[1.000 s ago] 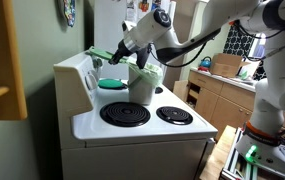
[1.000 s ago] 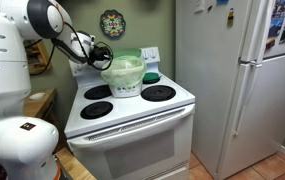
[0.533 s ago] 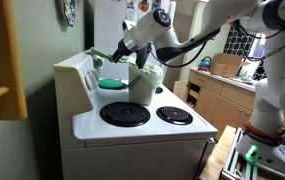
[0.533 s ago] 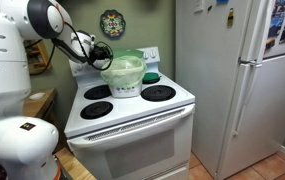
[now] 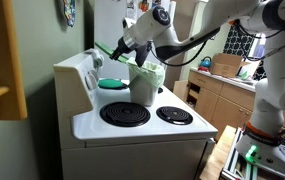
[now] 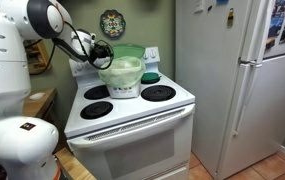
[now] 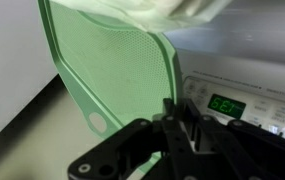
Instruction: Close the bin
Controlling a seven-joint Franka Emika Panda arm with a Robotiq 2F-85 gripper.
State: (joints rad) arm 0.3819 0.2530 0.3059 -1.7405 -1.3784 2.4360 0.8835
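- Arm (image 6: 44, 18): the white robot arm enters an exterior view from the upper left and reaches toward the back of the stove.
- Wall plate (image 6: 113, 22): a round patterned plate hangs on the wall above the stove.
- End effector (image 6: 104, 55): it sits at the bin's left flank, level with the rim, and appears against the bin lid's edge in the wrist view (image 7: 179, 122). Its dark fingers (image 7: 169, 120) stand close together there. They clamp the bin lid.
- Bin (image 6: 122, 78): the whitish translucent container stands upright on the stove's worktop (image 6: 132, 112), among the coil burners (image 6: 99, 108) and toward the rear. It is open, as both exterior views show (image 5: 145, 82).
- Bin lid: the thin light-green lid is raised above the rim and tilted, not lying flat on the opening. The wrist view shows its dotted underside filling the upper left (image 7: 112, 70).
- Teal dish (image 6: 152, 77): a flat round dish rests on the worktop just beside the bin, near the back panel (image 5: 112, 84).
- Clock display (image 7: 225, 103): a green digital readout glows on the stove's control panel, right of the fingers.
- Refrigerator (image 6: 232, 80): a white unit stands right of the stove.
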